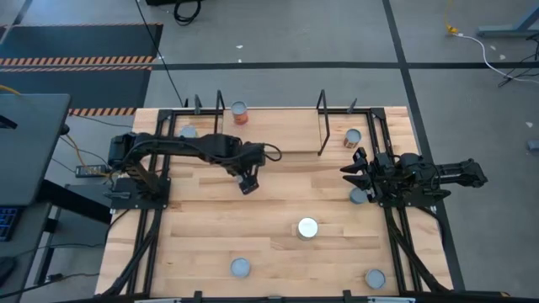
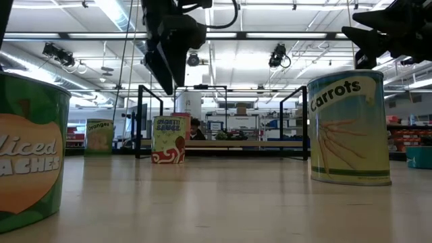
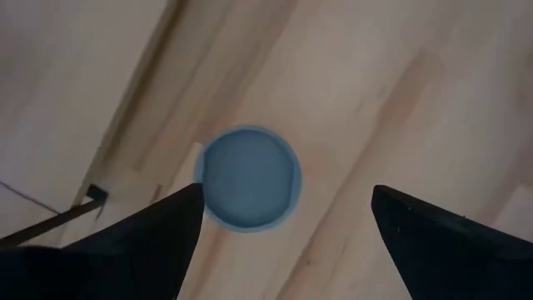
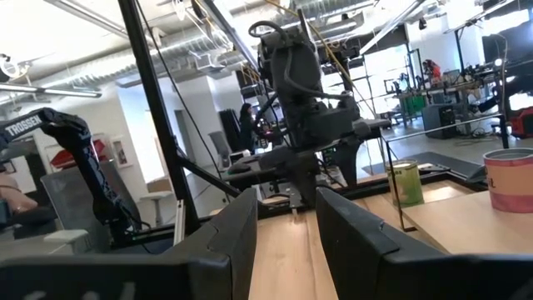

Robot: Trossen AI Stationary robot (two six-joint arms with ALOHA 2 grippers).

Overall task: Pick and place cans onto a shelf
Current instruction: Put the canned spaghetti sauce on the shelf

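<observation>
Above the middle of the desk [image 1: 210,210], the left gripper [image 1: 248,180] hangs with jaws spread, empty; its wrist view looks straight down on a round can top [image 3: 248,177] between the fingers, apparently lining up a grasp. The right gripper [image 1: 354,167] waits at the right edge, jaws slightly parted. On the shelf [image 1: 269,133] stands an orange-red can [image 1: 239,112]; the others stand scattered about the desk.

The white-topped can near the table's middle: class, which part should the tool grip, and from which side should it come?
Grip the curved side wall of the white-topped can just under its rim, coming straight down from above. It stands upright with bare table all round, so the tool can likely straddle it freely.
</observation>
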